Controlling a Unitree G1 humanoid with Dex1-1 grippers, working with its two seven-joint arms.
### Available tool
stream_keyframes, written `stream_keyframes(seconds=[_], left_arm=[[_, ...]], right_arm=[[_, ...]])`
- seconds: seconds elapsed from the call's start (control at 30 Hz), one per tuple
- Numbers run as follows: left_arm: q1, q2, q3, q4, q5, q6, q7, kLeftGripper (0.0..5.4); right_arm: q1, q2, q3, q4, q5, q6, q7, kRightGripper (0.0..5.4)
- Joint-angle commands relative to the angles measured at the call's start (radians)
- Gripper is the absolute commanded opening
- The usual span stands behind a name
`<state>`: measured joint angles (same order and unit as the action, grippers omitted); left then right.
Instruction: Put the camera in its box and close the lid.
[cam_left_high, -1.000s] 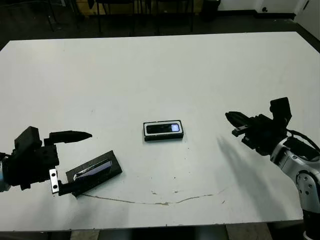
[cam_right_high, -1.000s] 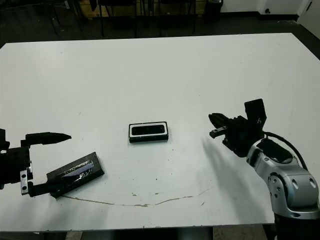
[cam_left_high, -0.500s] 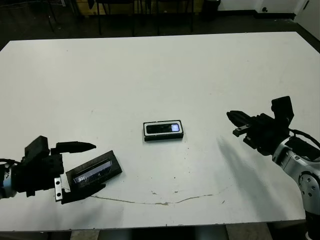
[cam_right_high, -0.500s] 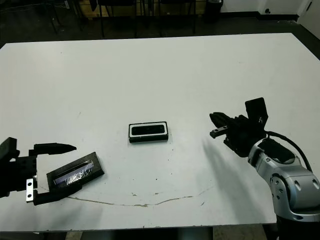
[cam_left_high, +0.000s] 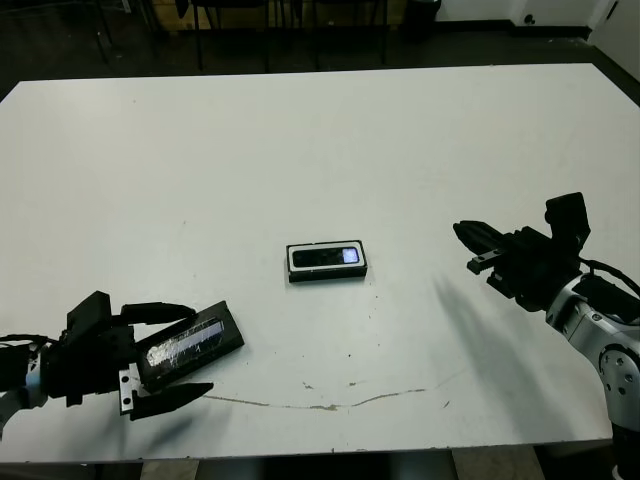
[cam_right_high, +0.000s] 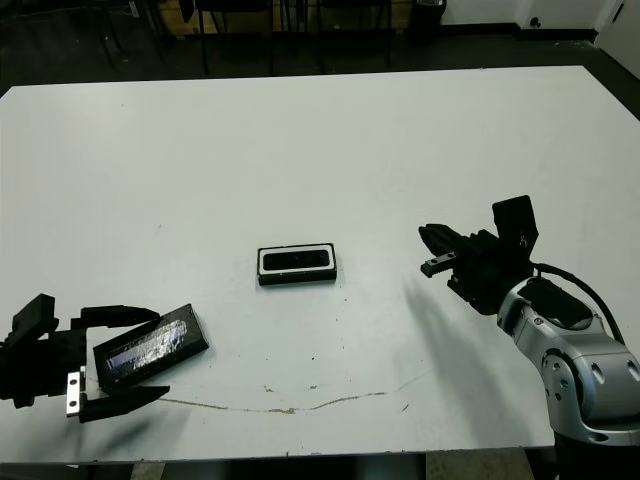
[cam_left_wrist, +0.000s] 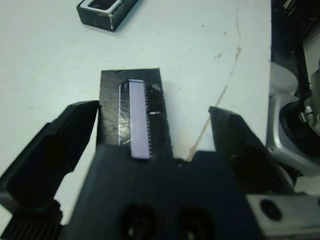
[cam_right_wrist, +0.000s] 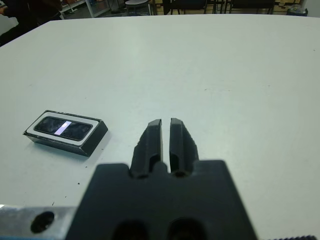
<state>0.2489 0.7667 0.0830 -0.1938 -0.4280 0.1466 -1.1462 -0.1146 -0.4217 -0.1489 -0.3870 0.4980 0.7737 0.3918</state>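
With the camera (cam_left_high: 326, 257) already lying inside the box (cam_left_high: 327, 262) at mid-table, the step in hand looks like picking up the lid (cam_left_high: 190, 341). The lid lies flat near the front-left of the table (cam_left_high: 320, 150), well apart from the box, reflective strip up. Left gripper (cam_left_high: 168, 360) brackets it, fingers spread wide, one on each long side, neither clearly touching. Judgement: close squarely across the short width, low on the edges, since the lid is thick and glossy and may slip or tip; lift level, then carry toward the box. Right gripper (cam_right_wrist: 166, 142) hovers at the right, fingers pressed together, holding nothing, well clear of the box.

Unclear: whether the left fingertips reach the table surface; the lid's near end is hidden behind the gripper body in the left wrist view.
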Motion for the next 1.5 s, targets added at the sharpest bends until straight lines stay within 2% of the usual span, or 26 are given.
stream_keyframes(seconds=[0.03, 0.23, 0.43, 0.73, 0.77, 0.93, 1.07, 1.4, 1.5], left_arm=[[0.006, -0.010, -0.013, 0.043, 0.006, 0.008, -0.002, 5.38], [0.017, -0.016, -0.014, 0.042, 0.036, -0.018, 0.021, 5.38], [0.021, -0.024, -0.014, 0.043, 0.019, -0.004, 0.019, 5.38], [0.019, -0.040, -0.019, 0.083, 0.022, -0.060, -0.003, 5.38], [0.018, -0.033, -0.022, 0.083, 0.029, -0.052, -0.001, 5.38], [0.028, 0.028, -0.029, 0.026, 0.019, 0.140, 0.021, 5.38], [0.038, 0.054, -0.030, -0.021, 0.019, 0.215, 0.041, 4.95], [0.066, -0.015, -0.026, -0.035, -0.028, 0.269, 0.124, 3.08], [0.071, -0.033, -0.021, -0.030, -0.031, 0.261, 0.148, 2.78]], right_arm=[[0.012, -0.017, 0.002, 0.004, -0.013, -0.015, 0.010, 0.00], [0.018, -0.024, 0.008, 0.012, -0.029, -0.039, 0.028, 0.00], [0.018, -0.019, 0.004, 0.017, -0.029, -0.033, 0.029, 0.00], [0.019, -0.022, 0.009, 0.009, -0.036, -0.024, 0.024, 0.00], [0.020, -0.022, 0.009, 0.012, -0.036, -0.030, 0.029, 0.00], [0.021, -0.021, 0.006, 0.011, -0.032, -0.032, 0.034, 0.00], [0.022, -0.021, 0.002, 0.007, -0.027, -0.024, 0.033, 0.00], [0.013, -0.024, 0.004, 0.010, -0.021, -0.018, 0.031, 0.00], [0.012, -0.022, 0.004, 0.012, -0.020, -0.018, 0.031, 0.00]])
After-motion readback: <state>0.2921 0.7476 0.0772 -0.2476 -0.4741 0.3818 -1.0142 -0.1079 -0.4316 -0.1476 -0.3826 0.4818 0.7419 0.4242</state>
